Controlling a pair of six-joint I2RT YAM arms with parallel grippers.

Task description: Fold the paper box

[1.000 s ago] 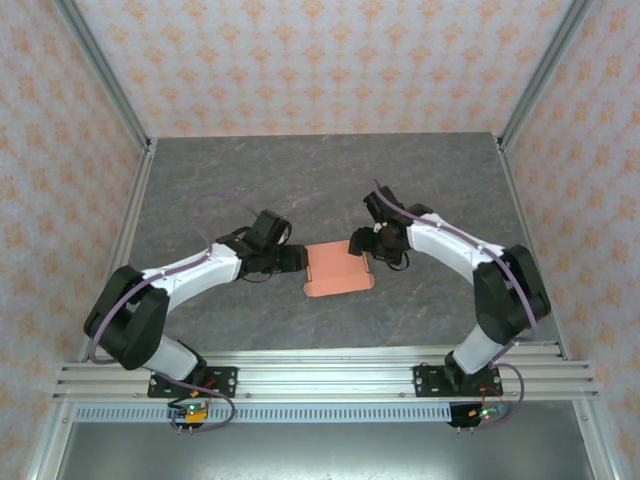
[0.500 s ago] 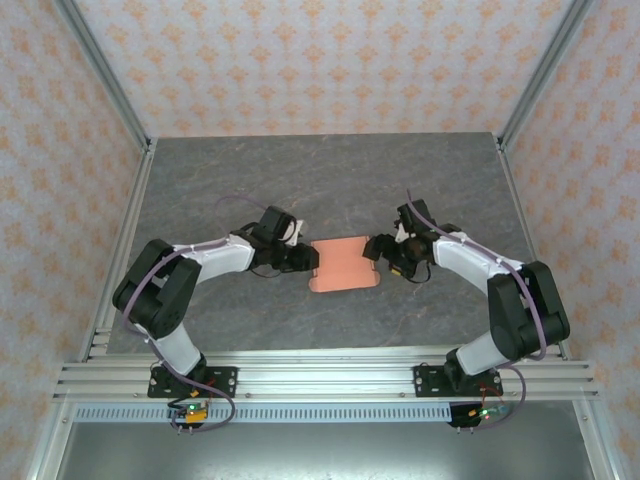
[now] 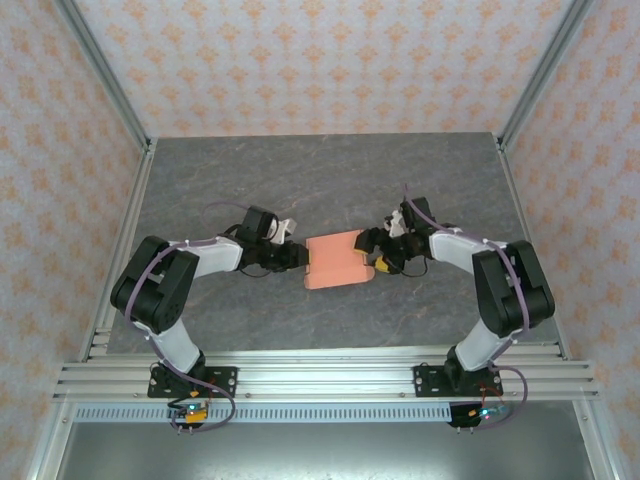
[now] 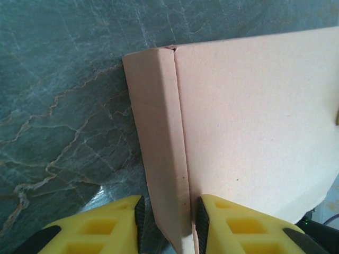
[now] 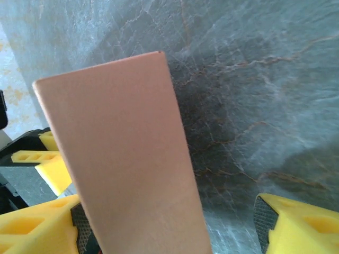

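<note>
At mid-frame in the top view, the paper box (image 3: 338,260) was seen only partly folded, one side flap pinched by the narrowed left gripper (image 4: 168,233), another panel straddled by the wide-open right gripper (image 5: 169,219).

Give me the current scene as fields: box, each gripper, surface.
paper box: salmon card, mid-table between the two grippers, partly folded
left gripper: shut on the box's folded side flap
right gripper: open, a raised box panel standing between the jaws, close to one of them
table: grey marbled top
</note>
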